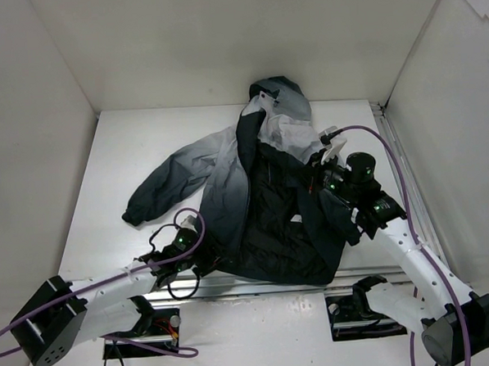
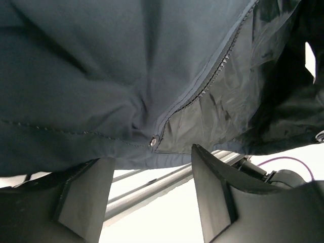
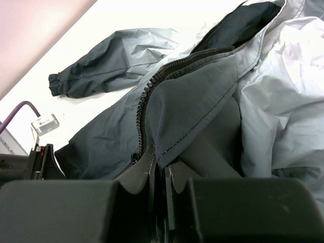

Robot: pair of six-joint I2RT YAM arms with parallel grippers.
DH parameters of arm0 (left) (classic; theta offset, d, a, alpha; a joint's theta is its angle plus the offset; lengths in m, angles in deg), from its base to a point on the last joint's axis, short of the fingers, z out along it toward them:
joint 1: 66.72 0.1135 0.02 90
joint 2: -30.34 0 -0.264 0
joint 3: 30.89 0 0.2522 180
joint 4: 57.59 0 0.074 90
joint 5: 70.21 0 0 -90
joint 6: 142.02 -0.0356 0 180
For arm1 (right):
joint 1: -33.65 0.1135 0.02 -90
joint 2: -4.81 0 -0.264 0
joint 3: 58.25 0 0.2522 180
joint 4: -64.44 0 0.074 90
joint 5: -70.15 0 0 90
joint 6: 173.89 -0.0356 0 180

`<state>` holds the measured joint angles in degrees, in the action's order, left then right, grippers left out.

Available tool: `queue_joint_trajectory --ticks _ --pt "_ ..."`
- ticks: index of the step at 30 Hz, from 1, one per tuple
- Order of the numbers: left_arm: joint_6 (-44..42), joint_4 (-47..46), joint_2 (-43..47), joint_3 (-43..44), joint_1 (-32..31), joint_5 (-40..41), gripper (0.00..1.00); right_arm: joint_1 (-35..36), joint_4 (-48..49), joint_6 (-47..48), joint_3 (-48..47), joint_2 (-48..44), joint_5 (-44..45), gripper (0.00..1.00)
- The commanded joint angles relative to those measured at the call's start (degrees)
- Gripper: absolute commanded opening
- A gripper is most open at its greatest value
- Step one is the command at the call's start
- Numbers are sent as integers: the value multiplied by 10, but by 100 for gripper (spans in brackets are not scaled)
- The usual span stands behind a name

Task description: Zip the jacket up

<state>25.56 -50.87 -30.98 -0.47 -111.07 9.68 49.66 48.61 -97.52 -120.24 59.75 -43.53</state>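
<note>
The jacket lies on the white table with its front open, hood at the far end and one sleeve spread left. My left gripper is open at the near left hem; in the left wrist view the fingers stand just below the hem, beside a metal snap and the zipper teeth. My right gripper is shut on the jacket's right front edge and holds it lifted and folded; the zipper teeth run just left of the shut fingertips.
White walls enclose the table on three sides. A metal rail runs along the near edge under the hem and also shows in the left wrist view. Purple cables loop off both arms. A small connector sits by the left arm.
</note>
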Motion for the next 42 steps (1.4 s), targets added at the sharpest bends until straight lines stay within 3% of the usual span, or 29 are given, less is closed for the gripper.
queue_joint_trajectory --ticks 1,5,10,14,26,42 --pt "31 -54 -13 10 -5 24 55 -5 69 -5 -19 -11 -7 0" --pt "49 -68 -8 2 -15 38 46 -5 70 -4 -20 -11 -7 0" --pt "50 -36 66 0 -28 97 36 -4 70 -3 -16 -11 -5 0" --pt "51 -23 95 -2 -35 150 37 -5 78 -7 -15 -9 -8 0" --pt "66 -47 32 11 -48 131 46 -5 81 -7 -12 -11 -7 0" --pt "85 -153 -42 -4 -64 159 45 -5 87 -16 -2 -14 -22 0"
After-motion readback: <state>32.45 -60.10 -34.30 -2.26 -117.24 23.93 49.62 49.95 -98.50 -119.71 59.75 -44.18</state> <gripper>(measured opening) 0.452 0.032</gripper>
